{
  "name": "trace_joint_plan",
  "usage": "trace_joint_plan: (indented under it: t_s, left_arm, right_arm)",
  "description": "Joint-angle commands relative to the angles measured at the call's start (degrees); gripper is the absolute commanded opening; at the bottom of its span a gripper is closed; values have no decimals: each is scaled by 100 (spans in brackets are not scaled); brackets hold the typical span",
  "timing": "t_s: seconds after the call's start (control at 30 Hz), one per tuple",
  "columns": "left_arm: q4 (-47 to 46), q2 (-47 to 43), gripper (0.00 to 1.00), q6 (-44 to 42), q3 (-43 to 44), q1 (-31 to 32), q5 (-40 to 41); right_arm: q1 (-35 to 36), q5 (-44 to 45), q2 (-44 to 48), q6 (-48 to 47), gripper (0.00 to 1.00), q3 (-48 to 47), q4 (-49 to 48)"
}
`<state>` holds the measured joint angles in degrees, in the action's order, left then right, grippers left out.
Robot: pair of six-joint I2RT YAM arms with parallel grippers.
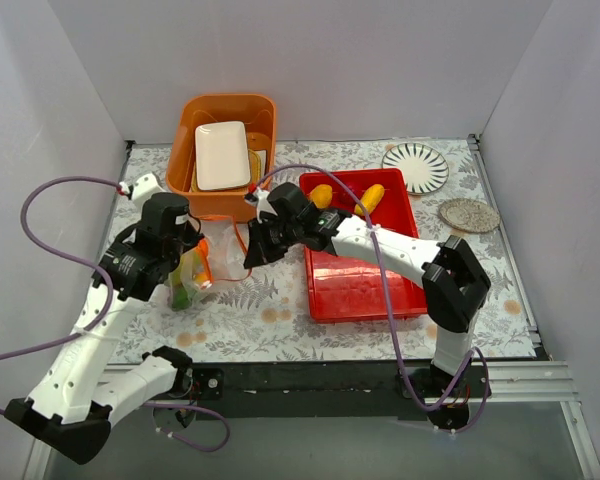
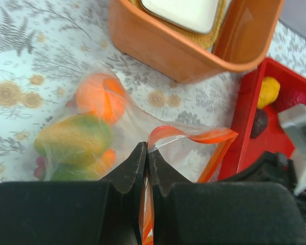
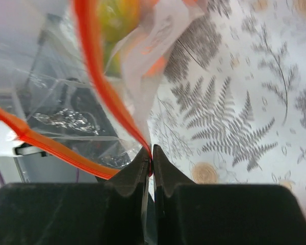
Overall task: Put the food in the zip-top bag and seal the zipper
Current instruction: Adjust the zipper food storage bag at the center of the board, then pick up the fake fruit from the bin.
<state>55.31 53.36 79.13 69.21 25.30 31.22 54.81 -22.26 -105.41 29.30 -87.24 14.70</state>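
The clear zip-top bag (image 1: 223, 250) hangs between my two grippers, its mouth open. In the left wrist view the bag (image 2: 92, 127) holds an orange (image 2: 99, 97), a mango (image 2: 74, 138) and a dark fruit. My left gripper (image 2: 147, 153) is shut on the orange-red zipper (image 2: 194, 135) at the bag's left end. My right gripper (image 3: 152, 155) is shut on the zipper (image 3: 97, 76) at its other end. More food lies in the red tray (image 1: 360, 285): yellow fruits (image 1: 370, 198), and in the left wrist view a yellow fruit (image 2: 269, 91) and dark ones (image 2: 258, 123).
An orange tub (image 1: 227, 140) with a white dish (image 1: 222, 155) stands behind the bag. A striped plate (image 1: 415, 167) and a round coaster (image 1: 469, 215) lie at the back right. White walls enclose the floral table.
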Motion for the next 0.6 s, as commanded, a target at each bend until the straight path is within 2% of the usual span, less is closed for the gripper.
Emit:
trace_joint_plan:
  t_s: [0.0, 0.1, 0.2, 0.23, 0.27, 0.33, 0.47, 0.53, 0.57]
  left_arm:
    - [-776, 130, 2, -469, -364, -7, -1126]
    - [-837, 480, 0, -355, -592, -7, -1697]
    - [-1030, 701, 0, -171, -900, -7, -2207]
    - [-1101, 710, 0, -135, -979, -7, -2304]
    - [-1240, 711, 0, -109, -1136, -7, -2374]
    - [-1338, 676, 0, -13, -1199, -7, -2568]
    - [-1453, 605, 0, 6, -1234, -7, -2621]
    - [-1453, 596, 0, 6, -1217, -7, -2595]
    - [-1435, 579, 0, 6, -1199, -7, -2595]
  right_arm:
    - [-92, 266, 178, 85, 15, 567, -248]
    - [-233, 468, 301, 41, 23, 822, -99]
    - [-356, 731, 485, -55, 43, 963, 112]
    - [-383, 836, 547, -82, 58, 990, 156]
    - [-409, 977, 634, -126, 66, 1068, 156]
    - [-497, 1039, 898, -214, 72, 1130, 104]
    - [-690, 1486, 1381, -389, 76, 1139, 261]
    - [-883, 1706, 1663, -547, 86, 1209, 314]
    - [-1075, 1925, 1716, -583, 89, 1210, 367]
